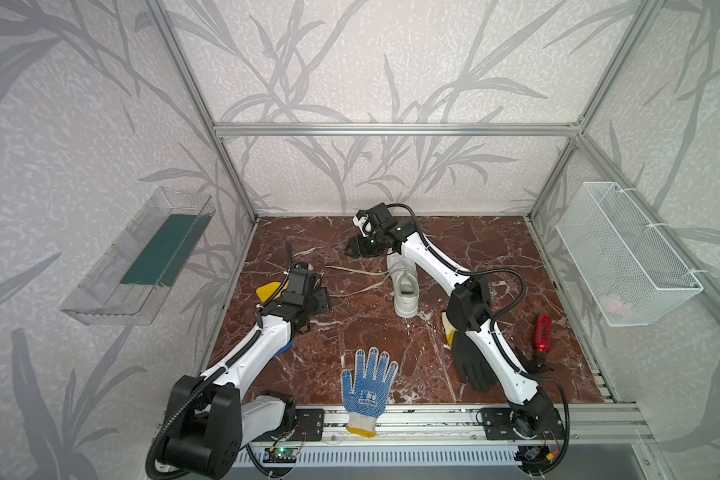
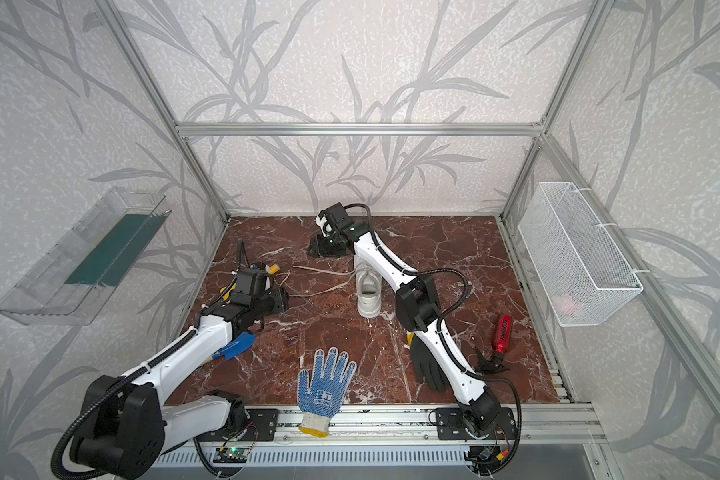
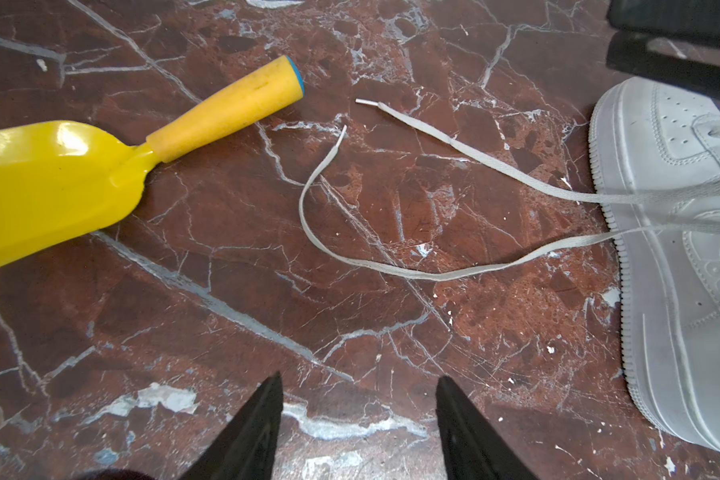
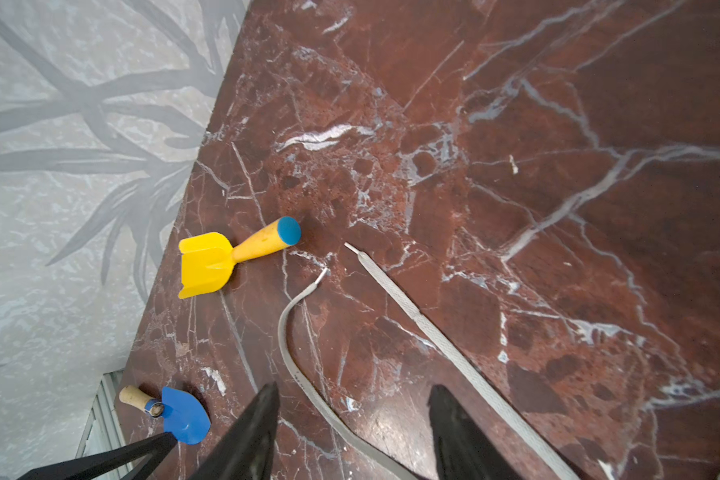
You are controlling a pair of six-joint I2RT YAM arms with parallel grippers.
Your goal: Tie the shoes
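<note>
White sneaker stood upright on its sole near the middle of the red marble tabletop, toe toward the back wall, partly under the right arm; laces were untied, both trailing across the marble to the shoe's left, one nearly straight, one curved, tips near the handle of a yellow plastic scoop; left gripper hovered over bare marble just beside the sneaker, claw wide and empty; right gripper was near the back of the table beyond the toe, claw likewise spread, gripping nothing, the curved lace lying on the marble beneath the gap; a blue trowel lay near the table's left edge; a blue-dotted glove lay at the front edge, a black glove partly under the right arm
</note>
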